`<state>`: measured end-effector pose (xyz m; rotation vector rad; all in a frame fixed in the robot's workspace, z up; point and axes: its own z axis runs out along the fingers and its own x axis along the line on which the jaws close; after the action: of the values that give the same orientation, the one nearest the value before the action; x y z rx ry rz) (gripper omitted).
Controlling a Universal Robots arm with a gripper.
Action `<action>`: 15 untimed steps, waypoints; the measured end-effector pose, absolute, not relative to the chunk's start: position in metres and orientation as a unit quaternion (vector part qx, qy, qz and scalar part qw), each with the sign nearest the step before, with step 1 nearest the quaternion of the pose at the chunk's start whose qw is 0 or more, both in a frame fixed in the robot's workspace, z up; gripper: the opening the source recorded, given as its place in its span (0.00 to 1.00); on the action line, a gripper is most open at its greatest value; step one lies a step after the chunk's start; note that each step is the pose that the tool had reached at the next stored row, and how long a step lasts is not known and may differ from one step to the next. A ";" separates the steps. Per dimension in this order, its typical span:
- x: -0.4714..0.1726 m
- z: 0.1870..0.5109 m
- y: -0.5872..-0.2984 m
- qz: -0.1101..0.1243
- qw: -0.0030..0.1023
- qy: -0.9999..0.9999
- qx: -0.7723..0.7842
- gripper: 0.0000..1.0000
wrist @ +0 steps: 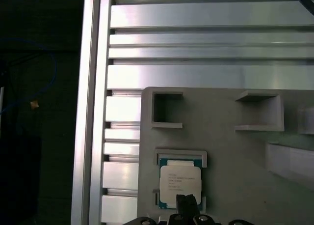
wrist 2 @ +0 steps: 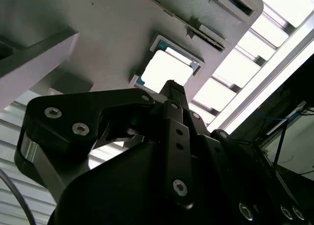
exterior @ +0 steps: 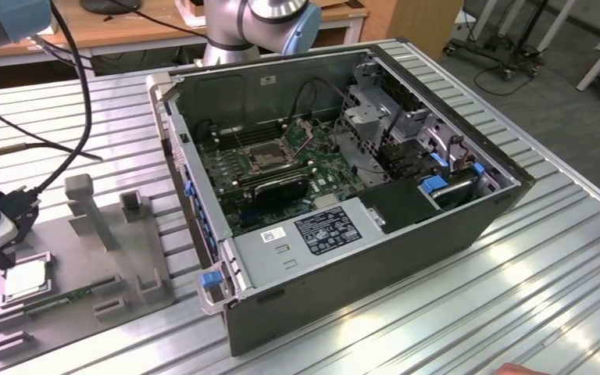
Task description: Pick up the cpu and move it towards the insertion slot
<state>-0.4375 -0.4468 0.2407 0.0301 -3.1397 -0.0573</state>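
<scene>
down at about 8 o'clock from the open computer case (exterior: 383, 258) in the exterior view, the cpu (exterior: 24, 280) lies flat in a square pocket of a grey fixture plate (exterior: 66, 266), silver top up with a thin green rim showing. the gripper (exterior: 5, 258) hangs just over its 10 o'clock corner, much of its body cut off by the exterior view's left edge. in the first wrist view the gripper's dark tip (wrist: 185, 201) overlaps one edge of the cpu (wrist: 180, 184), and whether it touches the chip cannot be made out. in the second wrist view the gripper (wrist 2: 172, 87) blocks most of the scene, with the cpu (wrist 2: 167, 68) glaring white past its tip. how far the gripper is open cannot be told, and the cpu sits seated in its pocket, not lifted. the insertion slot (exterior: 269, 158), a silver frame with a dark centre, sits on the green circuit board (exterior: 321, 152) inside the case, well apart at roughly 2 o'clock from the cpu. a narrow green memory stick (exterior: 62, 301) lies on the plate just beside the cpu, partly hidden by grey clips. everything rests on a slatted aluminium table (exterior: 487, 297).
</scene>
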 end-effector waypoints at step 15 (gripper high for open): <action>-0.440 0.230 -0.448 -0.018 0.001 -1.000 0.010 0.11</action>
<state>-0.4396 -0.4478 0.2304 0.0300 -3.1399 -0.0562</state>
